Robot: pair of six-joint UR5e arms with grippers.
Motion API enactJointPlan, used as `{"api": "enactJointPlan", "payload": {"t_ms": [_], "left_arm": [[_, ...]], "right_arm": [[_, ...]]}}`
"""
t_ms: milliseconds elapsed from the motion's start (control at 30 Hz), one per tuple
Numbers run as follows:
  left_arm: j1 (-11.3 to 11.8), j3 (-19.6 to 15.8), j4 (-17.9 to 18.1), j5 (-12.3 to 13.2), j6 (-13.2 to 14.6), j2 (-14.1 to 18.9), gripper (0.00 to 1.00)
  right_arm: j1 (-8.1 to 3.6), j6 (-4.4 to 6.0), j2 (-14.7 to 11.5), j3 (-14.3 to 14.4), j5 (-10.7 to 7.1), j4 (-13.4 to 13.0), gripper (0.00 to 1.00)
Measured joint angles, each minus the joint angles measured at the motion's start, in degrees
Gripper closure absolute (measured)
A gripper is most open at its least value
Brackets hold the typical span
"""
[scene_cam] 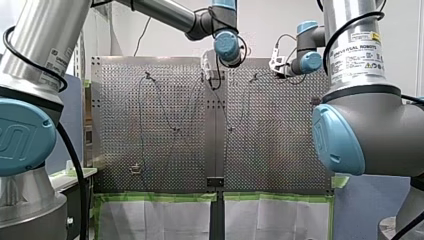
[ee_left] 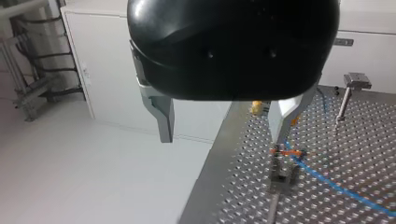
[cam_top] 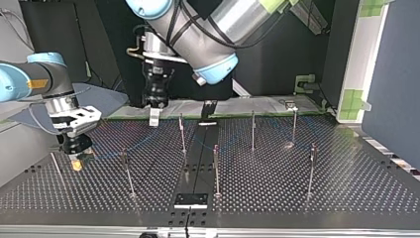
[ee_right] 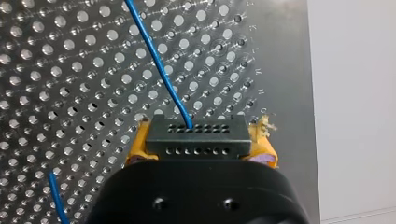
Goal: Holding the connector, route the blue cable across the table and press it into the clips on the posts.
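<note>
My right gripper (ee_right: 198, 145) is shut on a black connector (ee_right: 196, 136), held between its yellow pads (ee_right: 263, 142). The blue cable (ee_right: 159, 65) leaves the connector and runs away over the perforated table. In the top view my right gripper (cam_top: 77, 159) hangs low over the table at the left. My left gripper (ee_left: 224, 135) is open with nothing between its metal fingers (ee_left: 163, 122). It hangs above the table's edge, beside a post with a clip (ee_left: 280, 161) that the blue cable (ee_left: 327, 179) passes. In the top view my left gripper (cam_top: 154, 118) is at the far edge.
Several thin upright posts stand across the table, such as one near the middle (cam_top: 216, 168), one further back (cam_top: 252, 130) and one at the right (cam_top: 312, 168). A black plate (cam_top: 191, 199) sits at the near edge. Another post (ee_left: 348, 93) stands beyond my left gripper.
</note>
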Motion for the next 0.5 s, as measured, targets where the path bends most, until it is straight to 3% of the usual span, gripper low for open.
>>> {"api": "enactJointPlan", "payload": {"t_ms": [233,500], "left_arm": [[-0.34,-3.81,3.8,-2.34,-3.7,-3.44,0.0],[-0.39,-7.85,7.85,-6.27,-4.28,-7.44,0.0]], "right_arm": [[0.11,-0.15,-0.01,0.03,-0.07,0.11,0.99],[0.16,-0.31,0.0,0.18,-0.06,0.09,0.99]]}}
